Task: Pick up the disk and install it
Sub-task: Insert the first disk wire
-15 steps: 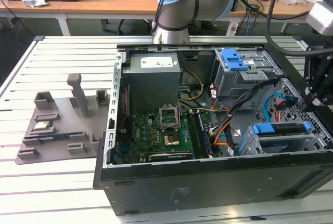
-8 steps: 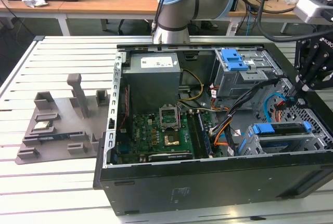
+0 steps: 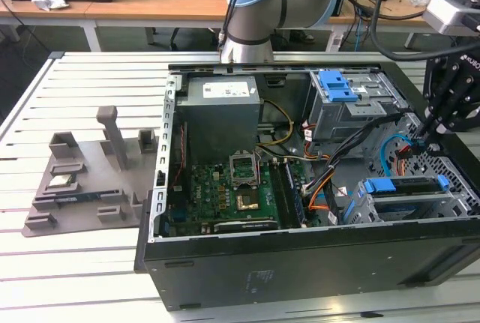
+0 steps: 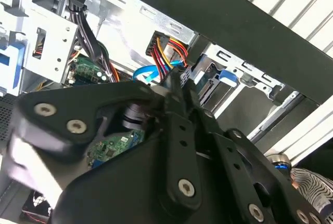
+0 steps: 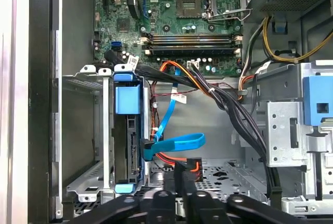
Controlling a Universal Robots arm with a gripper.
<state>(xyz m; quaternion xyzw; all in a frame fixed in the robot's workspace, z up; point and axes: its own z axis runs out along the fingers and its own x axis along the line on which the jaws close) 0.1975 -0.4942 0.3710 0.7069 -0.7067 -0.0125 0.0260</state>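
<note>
Steel sheet, folded and matte black, forms the open rectangular computer case (image 3: pixel 300 263), which lies on its side on a white slatted table (image 3: pixel 75 278). Inside the case sit a green printed circuit board (image 3: pixel 225 192) studded with sockets, a plain grey metal box with a white sticker (image 3: pixel 221 113) against the far wall, and loose bundles of black, orange and yellow wires. At the case's front corner stands a perforated silver metal drive cage (image 3: pixel 412 210). The flat silver disk with its blue plastic frame (image 3: pixel 401 186) sits in that cage on its edge, blue tabs at both ends (its label is not visible). A glossy blue ribbon cable (image 5: pixel 177 142) loops beside it within the case. The black angular gripper (image 5: pixel 186 166) hangs inside the case near the cage, close to a black plug with red and orange leads; it is nearly closed. Outside the case, a grey moulded plastic tray (image 3: pixel 82 188) holds small parts.
</note>
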